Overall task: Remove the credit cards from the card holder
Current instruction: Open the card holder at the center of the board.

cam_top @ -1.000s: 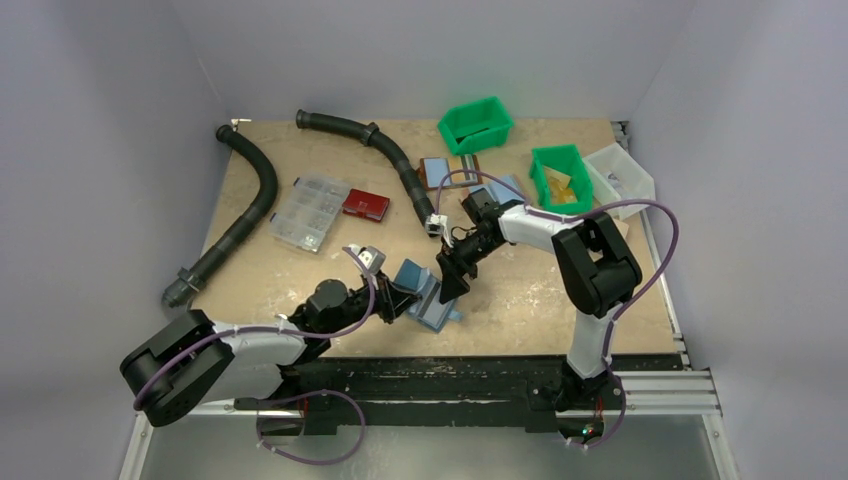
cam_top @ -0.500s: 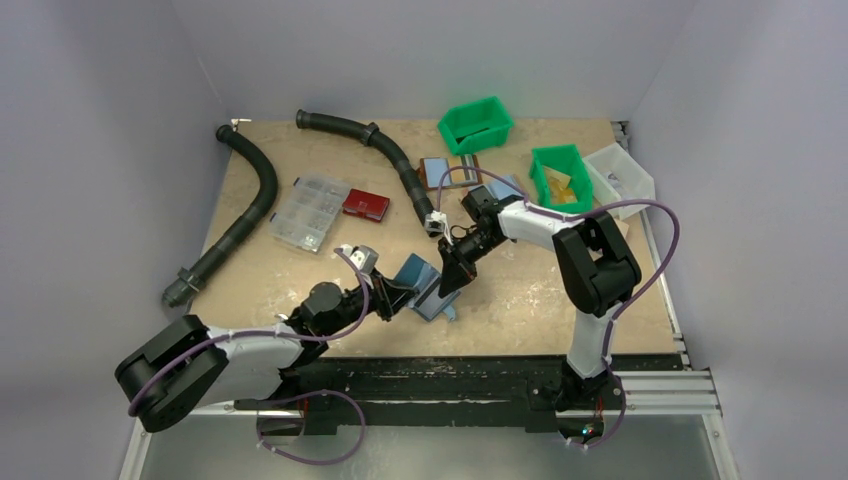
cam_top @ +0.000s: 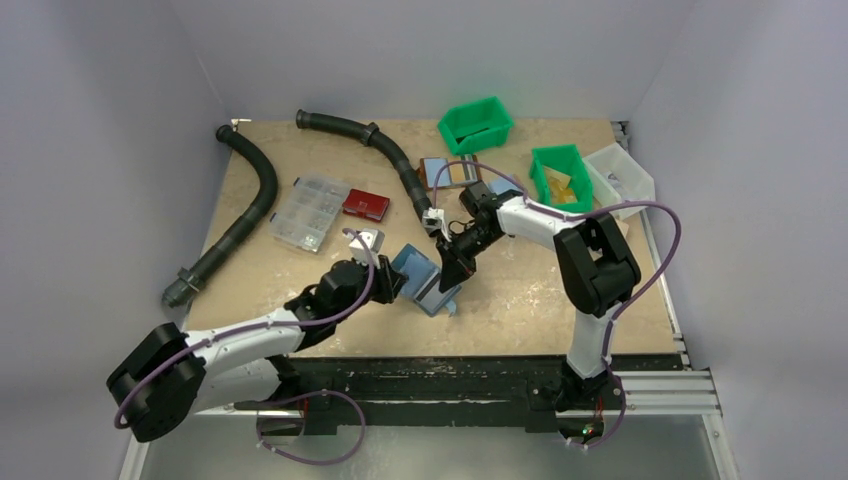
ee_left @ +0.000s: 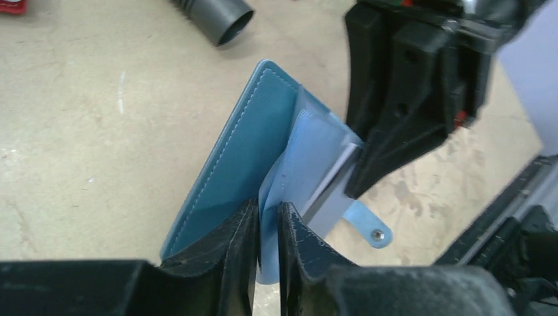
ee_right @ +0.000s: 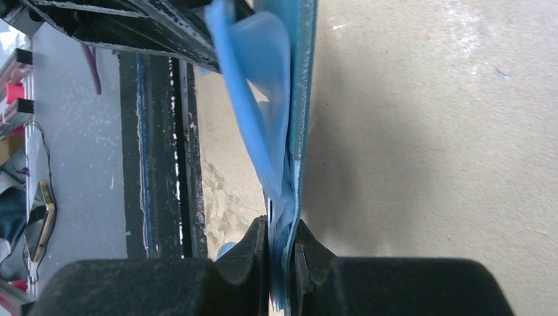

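Observation:
The card holder (cam_top: 425, 280) stands open on edge near the table's front middle, dark blue outside (ee_left: 243, 151) with light-blue pockets (ee_left: 316, 158). Its snap tab (ee_left: 368, 227) hangs toward the table edge. My left gripper (ee_left: 266, 217) is slightly open at a light-blue inner flap from the left. My right gripper (ee_right: 281, 243) is shut on the holder's opposite edge, over the layered pockets. The credit cards are mostly hidden; a pale grey strip (ee_left: 332, 187) shows at the pocket mouth beside the right fingertips (ee_left: 368, 174). I cannot tell whether a card is in that grip.
Two black hoses (cam_top: 250, 210) (cam_top: 385, 150) lie left and behind, one open end (ee_left: 220, 16) close by. A clear organiser box (cam_top: 310, 212), red box (cam_top: 366, 204), two green bins (cam_top: 476, 125) (cam_top: 560, 175), white bin (cam_top: 620, 178) and a brown-backed holder (cam_top: 440, 172) sit further back.
My right gripper went from open to shut on the holder's edge. The left arm pushed forward, and the holder shifted slightly away from the table's front edge.

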Available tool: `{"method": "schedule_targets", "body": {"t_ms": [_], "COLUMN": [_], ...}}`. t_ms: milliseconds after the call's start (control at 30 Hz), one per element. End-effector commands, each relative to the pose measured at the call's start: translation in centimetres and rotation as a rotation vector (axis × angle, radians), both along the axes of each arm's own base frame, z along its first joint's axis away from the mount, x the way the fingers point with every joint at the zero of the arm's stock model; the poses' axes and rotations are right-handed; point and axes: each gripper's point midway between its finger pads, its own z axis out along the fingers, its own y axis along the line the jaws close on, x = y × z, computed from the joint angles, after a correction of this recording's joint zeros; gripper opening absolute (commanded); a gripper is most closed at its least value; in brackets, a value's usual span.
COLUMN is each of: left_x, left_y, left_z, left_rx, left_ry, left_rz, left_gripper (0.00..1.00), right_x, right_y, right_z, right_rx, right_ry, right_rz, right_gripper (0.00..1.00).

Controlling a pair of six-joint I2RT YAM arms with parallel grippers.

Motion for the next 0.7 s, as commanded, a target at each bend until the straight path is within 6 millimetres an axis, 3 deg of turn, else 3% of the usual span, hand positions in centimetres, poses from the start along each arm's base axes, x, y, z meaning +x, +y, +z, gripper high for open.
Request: {"method": "schedule_targets", "body": {"t_ms": [0, 133, 300, 533, 667], "left_x": [2.0, 3.5, 4.8, 4.8, 3.2], "left_y": [2.2, 3.4, 3.6, 4.9, 3.4], "left_z": [-2.3, -2.9, -1.7, 2.0, 5.6], "left_rx": [0.231, 0.385, 0.441, 0.431, 0.286], "left_ry": [0.091, 0.104, 0.061, 0.0, -0.036], "left_rz": [0.134, 0.193, 0.218, 0.26, 0.157], "left_gripper": [0.23, 0.33, 0.4, 0.49, 0.51], "right_x": [0.5, 0.4, 0.3, 0.1, -0.2], "right_y": [0.2, 0.4, 0.7, 1.4, 1.6], "right_z": [0.9, 0.3, -0.4, -1.3, -1.8], "right_rx": [-0.026, -0.053, -0.076, -0.104, -0.121], "right_ry": [-0.005, 0.037, 0.085, 0.126, 0.139], "right_rz": [-0.009, -0.032, -0.055, -0.083, -0.083], "right_gripper": [0.0, 0.0, 0.0, 0.02, 0.03]}}
